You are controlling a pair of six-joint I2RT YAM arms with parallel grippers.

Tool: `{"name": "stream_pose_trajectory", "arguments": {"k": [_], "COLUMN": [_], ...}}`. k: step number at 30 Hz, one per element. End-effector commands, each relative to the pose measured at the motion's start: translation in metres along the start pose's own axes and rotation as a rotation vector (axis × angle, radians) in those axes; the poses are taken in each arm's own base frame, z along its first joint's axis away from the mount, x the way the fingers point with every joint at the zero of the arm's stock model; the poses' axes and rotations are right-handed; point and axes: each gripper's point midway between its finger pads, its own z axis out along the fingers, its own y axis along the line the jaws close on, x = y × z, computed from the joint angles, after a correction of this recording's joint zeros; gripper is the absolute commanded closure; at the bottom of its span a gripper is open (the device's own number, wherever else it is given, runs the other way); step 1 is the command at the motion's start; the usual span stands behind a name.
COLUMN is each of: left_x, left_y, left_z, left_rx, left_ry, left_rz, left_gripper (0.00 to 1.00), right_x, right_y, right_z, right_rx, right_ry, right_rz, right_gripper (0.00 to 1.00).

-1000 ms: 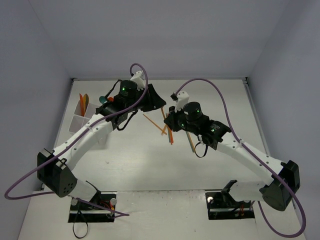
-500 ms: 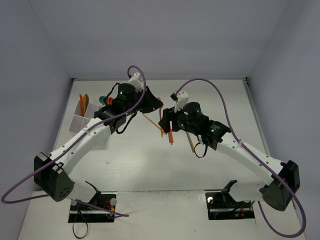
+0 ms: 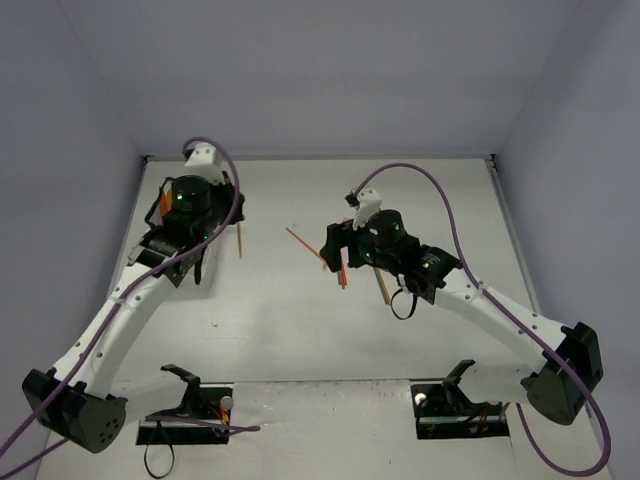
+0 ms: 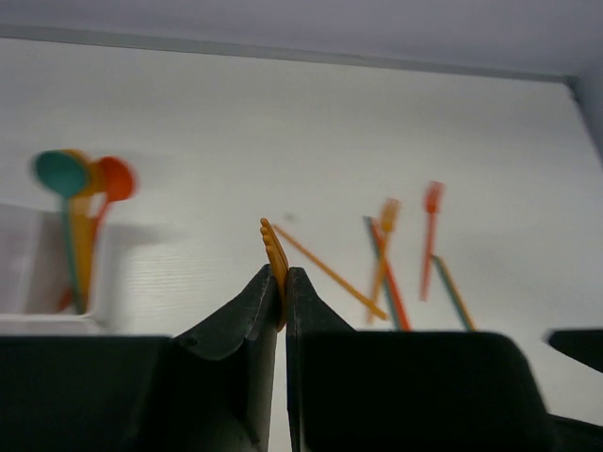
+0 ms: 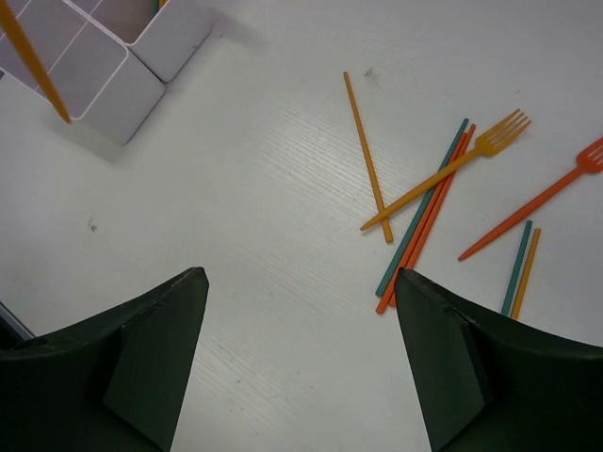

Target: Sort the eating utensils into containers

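Observation:
My left gripper (image 4: 281, 273) is shut on an orange fork (image 4: 271, 240); its tines stick up between the black jaws. From above, the fork's handle (image 3: 239, 240) hangs beside the left gripper (image 3: 230, 212) at the table's left. The white compartment box (image 4: 38, 273) sits just left of it, holding a teal spoon (image 4: 60, 174) and orange spoons; in the top view the left arm covers most of it. My right gripper (image 5: 300, 278) is open over bare table. Loose utensils lie to its right: an orange stick (image 5: 367, 160), an orange fork (image 5: 452, 169), teal and red sticks (image 5: 424, 221), a red fork (image 5: 537, 212).
The box's corner (image 5: 104, 71) shows at the right wrist view's top left, with the held fork's handle (image 5: 33, 56) slanting over it. The remaining utensils (image 3: 342, 268) lie mid-table under the right arm. Walls close the table at back and sides.
My left gripper shut on the orange fork and swung left with it, from mid-table to beside the box. My right gripper opened and stayed over the loose utensils.

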Motion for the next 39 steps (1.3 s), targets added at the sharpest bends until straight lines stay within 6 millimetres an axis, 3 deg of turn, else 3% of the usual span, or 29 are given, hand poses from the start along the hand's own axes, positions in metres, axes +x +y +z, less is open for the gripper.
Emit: {"name": "stream_pose_trajectory", "arguments": {"k": [1,5,12,15,17,23,33,39], "left_x": [-0.008,-0.003,0.003,0.021,0.03,0.026,-0.044,-0.056], "left_y": [0.064,0.104,0.136,0.148,0.147,0.135,0.137,0.116], "left_z": [-0.002,0.01,0.035,0.049,0.055,0.062,0.013,0.002], "left_rx": [-0.196,-0.299,-0.345,-0.353,-0.334,-0.281,-0.383,-0.31], "left_ry": [-0.049,-0.039,-0.01,0.018,0.022,-0.023,-0.131,-0.168], "left_rz": [0.147,0.234,0.255,0.254,0.249,0.166,0.293,0.204], "left_gripper": [1.0,1.0,1.0,1.0,1.0,1.0,1.0,1.0], "right_x": [-0.024,-0.017,-0.013,-0.01,-0.007,0.004,0.008,0.005], "right_y": [-0.009,-0.014,-0.025,-0.034,-0.04,-0.055,-0.06,-0.06], "right_z": [-0.012,-0.012,-0.016,-0.019,-0.019,-0.02,-0.015,-0.011], "right_rx": [0.02,0.019,0.041,0.063,0.077,0.11,0.124,0.126], "right_ry": [-0.099,-0.082,-0.078,-0.075,-0.073,-0.052,-0.033,-0.027], "right_rz": [0.018,0.024,0.029,0.036,0.041,0.057,0.055,0.051], "right_gripper": [0.22,0.22,0.22,0.21,0.21,0.21,0.21,0.21]}}
